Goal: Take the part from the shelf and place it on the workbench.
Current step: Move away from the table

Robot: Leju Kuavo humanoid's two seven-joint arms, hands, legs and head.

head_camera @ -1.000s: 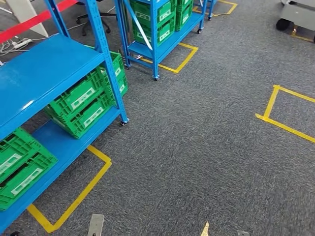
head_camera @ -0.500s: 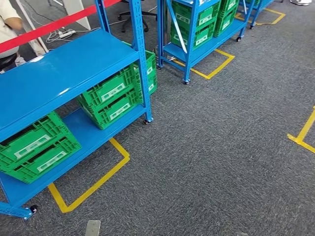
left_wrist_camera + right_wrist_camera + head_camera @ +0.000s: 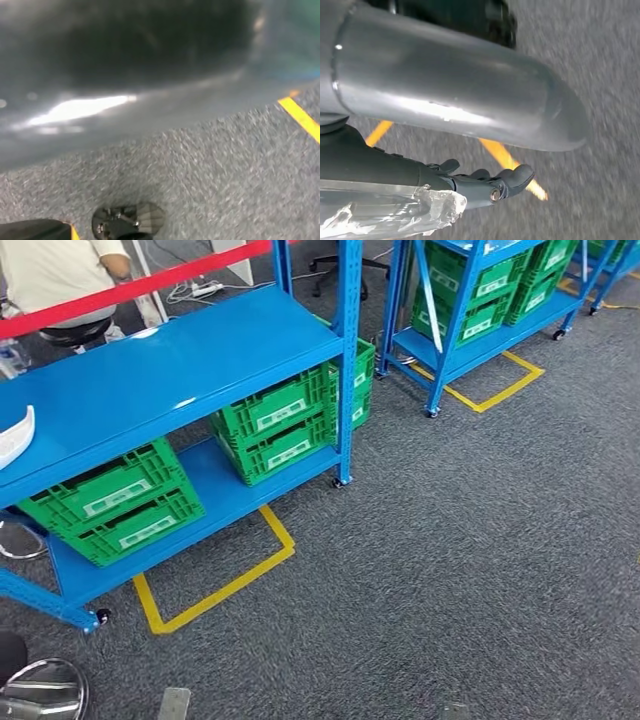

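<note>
One hand on record: the right hand [image 3: 478,187], seen in the right wrist view. Its dark fingers [image 3: 516,176] lie stretched out nearly straight with nothing pinched between them. Crinkled clear film [image 3: 395,212] runs alongside the hand; contact unclear. Left fingers: state cannot be told, left wrist view blurred.

The head view adds what the wrist views lack. The white curved part [image 3: 15,435] lies on the upper deck of the blue shelf [image 3: 189,360], at its far left end. Green crates [image 3: 275,425] sit on the lower deck. Yellow tape [image 3: 219,590] marks the grey carpet [image 3: 453,560] beside the shelf. A seated person [image 3: 60,270] is behind a red bar [image 3: 136,285].
</note>
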